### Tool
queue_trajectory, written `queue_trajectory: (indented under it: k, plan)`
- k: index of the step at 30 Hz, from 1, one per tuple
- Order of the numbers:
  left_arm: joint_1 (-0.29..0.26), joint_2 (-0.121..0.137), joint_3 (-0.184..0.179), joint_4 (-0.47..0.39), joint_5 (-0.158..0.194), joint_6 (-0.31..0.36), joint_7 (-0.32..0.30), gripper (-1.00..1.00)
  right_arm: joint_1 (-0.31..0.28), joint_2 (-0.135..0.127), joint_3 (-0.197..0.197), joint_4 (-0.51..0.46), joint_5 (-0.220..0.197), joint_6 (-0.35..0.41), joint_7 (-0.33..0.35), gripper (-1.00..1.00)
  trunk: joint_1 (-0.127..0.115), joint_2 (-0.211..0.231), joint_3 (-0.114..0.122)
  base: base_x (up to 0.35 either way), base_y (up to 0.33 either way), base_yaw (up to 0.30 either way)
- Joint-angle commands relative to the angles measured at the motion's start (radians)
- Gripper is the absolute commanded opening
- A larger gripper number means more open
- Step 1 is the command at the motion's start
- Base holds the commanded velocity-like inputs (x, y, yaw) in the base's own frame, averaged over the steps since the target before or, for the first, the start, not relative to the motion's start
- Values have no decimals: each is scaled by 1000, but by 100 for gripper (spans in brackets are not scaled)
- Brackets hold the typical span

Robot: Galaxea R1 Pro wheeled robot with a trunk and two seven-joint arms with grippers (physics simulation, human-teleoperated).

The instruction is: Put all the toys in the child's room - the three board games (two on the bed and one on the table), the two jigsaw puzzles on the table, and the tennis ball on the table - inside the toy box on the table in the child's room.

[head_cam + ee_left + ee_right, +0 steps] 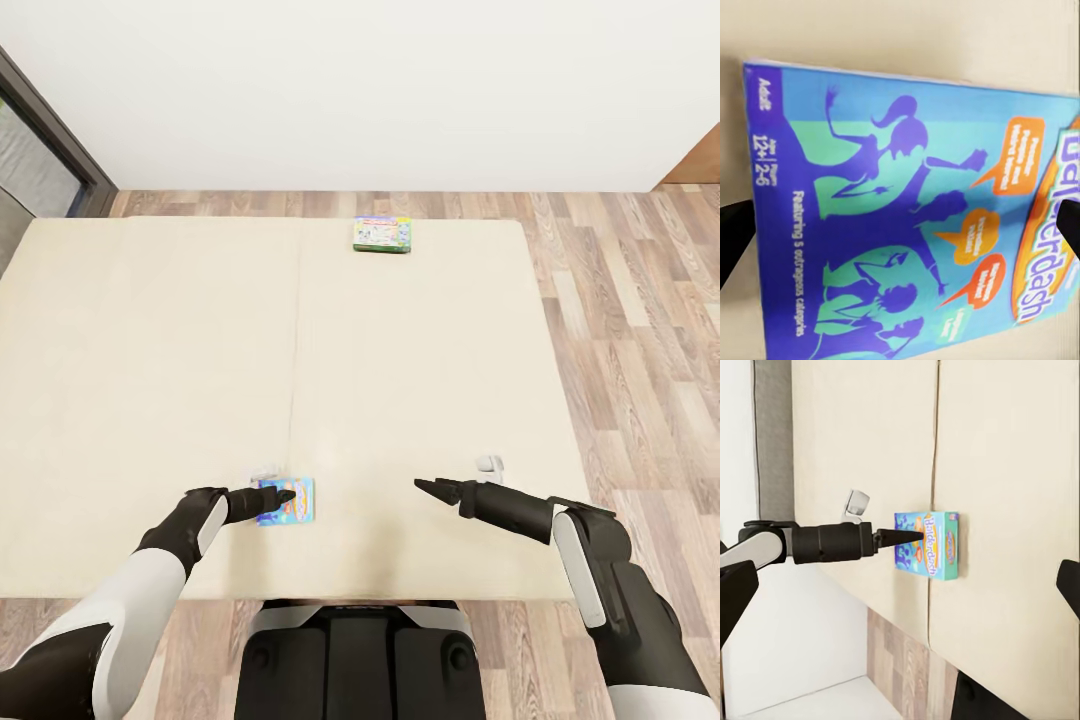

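I had the left gripper (pixel 285 494) over the blue Balderdash board game (pixel 290 500), which was near the front edge of the bed (pixel 150 350), across the line of the mattress seam. Its fingers (pixel 733 240) stood wide, flanking the box on either side; whether they touched it I could not tell. The right gripper (pixel 428 488) hung above bare mattress nearby, jaws apart, empty. The green-edged board game (pixel 382 234) sat at the far edge.
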Motion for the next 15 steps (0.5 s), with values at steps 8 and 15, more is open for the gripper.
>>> queue_trajectory:
  k: [8,15]
  plan:
    - [0,-2,7,-1,-2,8,-5,100,-1,0,-1,0,-1,4,3,100,1,-2,-1,0,-157,0]
    - [0,-3,7,-1,-2,8,-5,100,-1,0,-1,0,-1,4,3,100,1,-2,-1,0,-291,0]
